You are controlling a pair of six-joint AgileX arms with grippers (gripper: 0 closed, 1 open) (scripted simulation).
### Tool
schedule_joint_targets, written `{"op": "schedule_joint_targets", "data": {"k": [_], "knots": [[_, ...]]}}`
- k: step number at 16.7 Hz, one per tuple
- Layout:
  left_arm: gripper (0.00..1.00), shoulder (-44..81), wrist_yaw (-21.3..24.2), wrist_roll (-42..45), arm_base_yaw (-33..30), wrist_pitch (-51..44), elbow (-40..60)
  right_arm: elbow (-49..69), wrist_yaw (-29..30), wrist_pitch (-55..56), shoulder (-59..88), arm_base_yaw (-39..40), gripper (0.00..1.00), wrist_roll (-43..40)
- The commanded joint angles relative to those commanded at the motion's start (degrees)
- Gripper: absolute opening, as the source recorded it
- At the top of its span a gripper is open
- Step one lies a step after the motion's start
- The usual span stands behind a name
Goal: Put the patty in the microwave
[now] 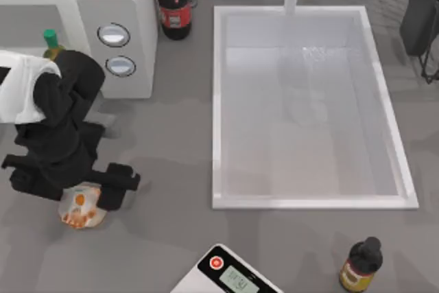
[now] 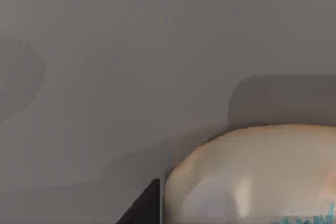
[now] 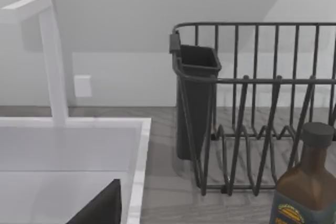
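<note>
Patty [image 1: 82,208] is being pinched by left gripper [image 1: 92,197] on table [image 1: 158,238], near the microwave [image 1: 116,5]; right gripper's state cannot be told.

Even, diffuse light; soft shadows on grey worktop [image 1: 171,238] under left arm. Faint sheen inside sink [image 1: 309,101]. Left wrist view blurred, close-up.

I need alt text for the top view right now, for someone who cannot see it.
The left gripper is down over the patty on the grey table, in front of the white microwave. To the right lies the white sink, with a dark soda bottle between them and a brown bottle and a scale near the front edge.
</note>
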Motion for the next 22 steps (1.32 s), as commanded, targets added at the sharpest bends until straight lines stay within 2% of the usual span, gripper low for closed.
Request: {"op": "schedule_joint_targets", "data": {"k": [8,11,17,22], "knots": [[0.0,-6.8,0.0,-0.3,-0.2,-19.4,11.5,0.0,0.0,0.0,0.0,0.0,1.0,0.0],[0.0,-8.5,0.0,-0.3,-0.2,-22.3,13.5,0.0,0.0,0.0,0.0,0.0,1.0,0.0],[0.0,-8.1,0.3,0.5,1.1,-20.4,15.1,0.0,0.0,0.0,0.0,0.0,1.0,0.0],[0.0,-5.3,3.0,4.3,9.3,-5.3,26.2,0.0,0.0,0.0,0.0,0.0,1.0,0.0]]}}
